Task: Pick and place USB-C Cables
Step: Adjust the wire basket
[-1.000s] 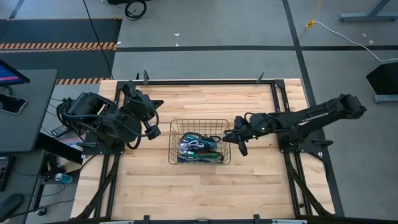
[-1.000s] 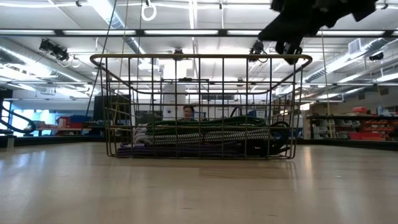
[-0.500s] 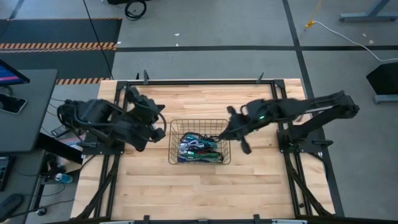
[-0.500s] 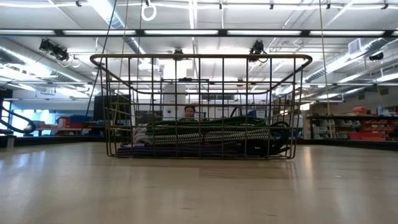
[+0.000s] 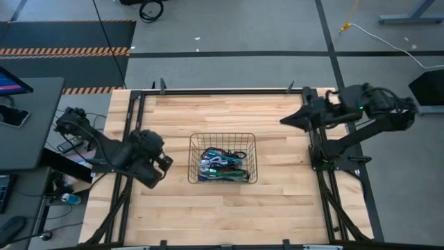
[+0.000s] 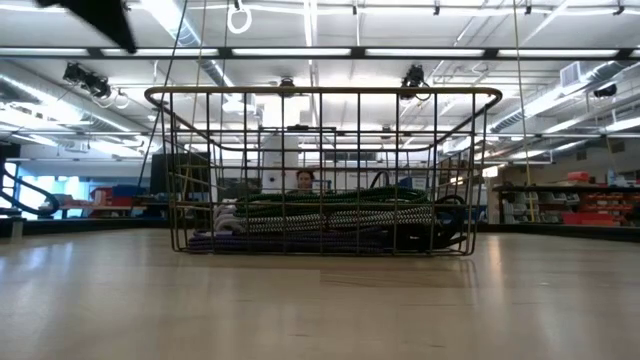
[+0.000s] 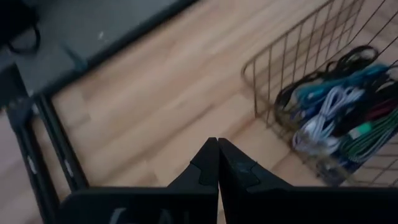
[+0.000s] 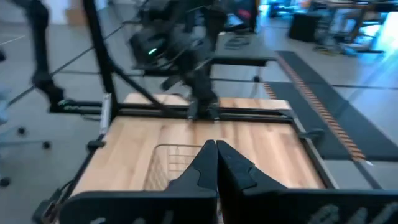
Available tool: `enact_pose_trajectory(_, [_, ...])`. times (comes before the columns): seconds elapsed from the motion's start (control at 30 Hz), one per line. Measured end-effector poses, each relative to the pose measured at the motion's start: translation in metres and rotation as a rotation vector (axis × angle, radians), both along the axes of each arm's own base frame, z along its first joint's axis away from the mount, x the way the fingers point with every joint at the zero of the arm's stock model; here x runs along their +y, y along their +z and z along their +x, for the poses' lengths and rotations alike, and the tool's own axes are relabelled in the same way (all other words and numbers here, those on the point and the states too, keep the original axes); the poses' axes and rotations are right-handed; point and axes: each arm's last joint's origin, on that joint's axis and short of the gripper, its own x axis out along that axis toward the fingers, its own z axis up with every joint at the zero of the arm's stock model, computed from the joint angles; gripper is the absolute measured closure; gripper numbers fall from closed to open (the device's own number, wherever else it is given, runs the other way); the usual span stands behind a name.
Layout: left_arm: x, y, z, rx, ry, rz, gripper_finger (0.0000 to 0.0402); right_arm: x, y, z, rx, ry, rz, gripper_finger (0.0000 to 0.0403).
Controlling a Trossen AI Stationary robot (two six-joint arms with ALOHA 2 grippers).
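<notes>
The USB-C cables (image 5: pixel 222 165) lie bundled in a heap on the floor of the brass-coloured wire basket (image 5: pixel 222 135) at the table's middle. They are teal, white, green, purple and black in the left wrist view (image 7: pixel 336 112), and they show through the mesh in the low view (image 6: pixel 330 220). My left gripper (image 5: pixel 159 161) hangs shut just left of the basket, touching nothing (image 7: pixel 216 142). My right gripper (image 5: pixel 283 122) is shut and empty, drawn back near the table's far right corner and pointing left toward the basket (image 8: pixel 214 144).
The basket (image 6: pixel 320 92) stands on bare wood, with open table on every side. Black frame rails (image 5: pixel 222 91) run along the table's edges. A dark arm part (image 6: pixel 100 15) crosses the low view's top left corner. A person (image 6: pixel 303 180) sits far behind the table.
My right arm has pulled away from the basket's right rim, rising and drawing back toward the far right corner. My left arm has moved down and a little toward the near side, ending beside the basket's left wall. The cables and the basket have not moved.
</notes>
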Motion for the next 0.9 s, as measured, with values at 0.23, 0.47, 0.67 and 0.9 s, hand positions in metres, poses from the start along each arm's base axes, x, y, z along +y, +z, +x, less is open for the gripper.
enact_pose_trajectory(0.23, [-0.009, -0.058, -0.016, 0.058, 0.125, -0.154, 0.0400, -0.004, 0.000, -0.011, 0.005, -0.067, 0.017, 0.0403])
enact_pose_trajectory(0.47, [-0.001, -0.113, -0.009, -0.021, 0.187, -0.216, 0.0400, -0.003, -0.003, -0.002, 0.028, -0.081, 0.008, 0.0403])
enact_pose_trajectory(0.67, [0.020, -0.135, -0.008, -0.014, 0.286, -0.202, 0.0400, -0.002, -0.005, 0.002, 0.038, -0.084, 0.016, 0.0402])
enact_pose_trajectory(0.9, [0.040, -0.136, 0.011, -0.045, 0.279, -0.200, 0.0400, -0.002, -0.005, 0.002, 0.039, -0.084, 0.016, 0.0402])
